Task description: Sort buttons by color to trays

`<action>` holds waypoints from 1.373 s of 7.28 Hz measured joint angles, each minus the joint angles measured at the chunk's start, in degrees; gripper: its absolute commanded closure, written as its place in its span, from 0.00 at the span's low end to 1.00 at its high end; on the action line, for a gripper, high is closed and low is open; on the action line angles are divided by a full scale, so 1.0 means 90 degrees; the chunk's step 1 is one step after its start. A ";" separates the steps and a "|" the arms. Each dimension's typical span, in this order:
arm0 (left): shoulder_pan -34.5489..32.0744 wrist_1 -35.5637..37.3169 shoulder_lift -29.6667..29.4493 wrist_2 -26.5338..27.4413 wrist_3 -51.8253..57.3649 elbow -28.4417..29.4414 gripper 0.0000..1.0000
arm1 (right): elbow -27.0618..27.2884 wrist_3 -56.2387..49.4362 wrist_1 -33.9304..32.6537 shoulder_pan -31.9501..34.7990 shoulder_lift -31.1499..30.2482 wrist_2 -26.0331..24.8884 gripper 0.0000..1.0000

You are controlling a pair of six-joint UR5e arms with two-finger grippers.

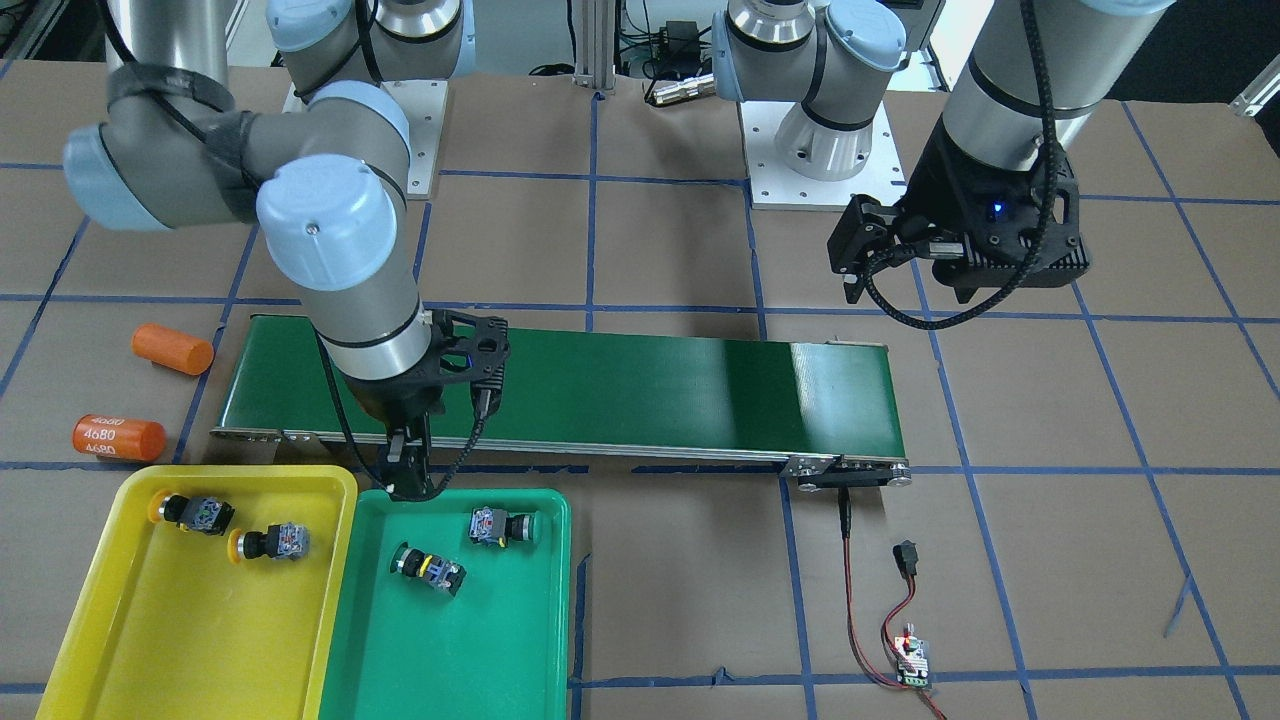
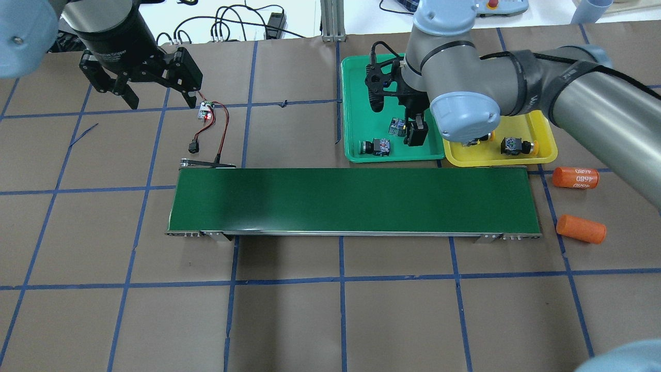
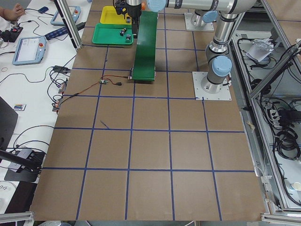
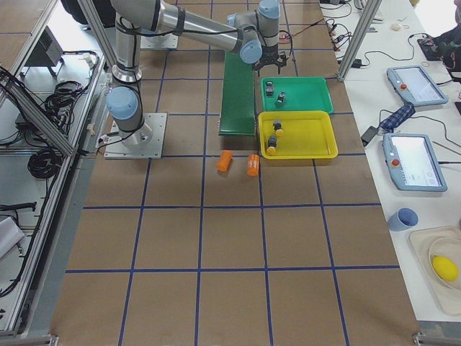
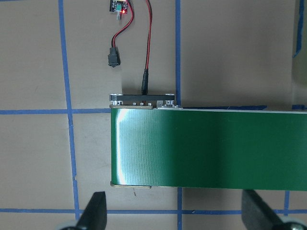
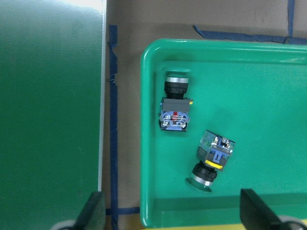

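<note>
The green tray holds two green-capped buttons. The yellow tray beside it holds two yellow-capped buttons. My right gripper hangs open and empty over the green tray's rim on the conveyor side. In the right wrist view both green buttons lie on their sides between the spread fingers. My left gripper is open and empty, high over the table near the belt's other end.
A long dark-green conveyor belt lies across the middle, next to both trays. Two orange cylinders lie by its end near the yellow tray. A small controller board with red and black wires sits near the belt's other end.
</note>
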 measured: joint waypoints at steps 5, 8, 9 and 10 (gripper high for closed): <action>0.0021 -0.0001 0.0030 0.0000 0.0000 0.0010 0.00 | 0.0002 0.0172 0.2479 -0.0072 -0.2017 -0.0025 0.00; 0.0027 -0.0007 0.0047 0.0000 0.0000 0.0010 0.00 | -0.0052 0.2016 0.2582 -0.0440 -0.2183 0.0055 0.00; 0.0027 -0.0003 0.0047 0.0000 0.0000 0.0011 0.00 | -0.0063 0.2939 0.2578 -0.0514 -0.2186 0.0062 0.00; 0.0027 -0.0001 0.0047 0.0000 0.0000 0.0013 0.00 | -0.0070 0.4043 0.2571 -0.0544 -0.2196 0.0067 0.00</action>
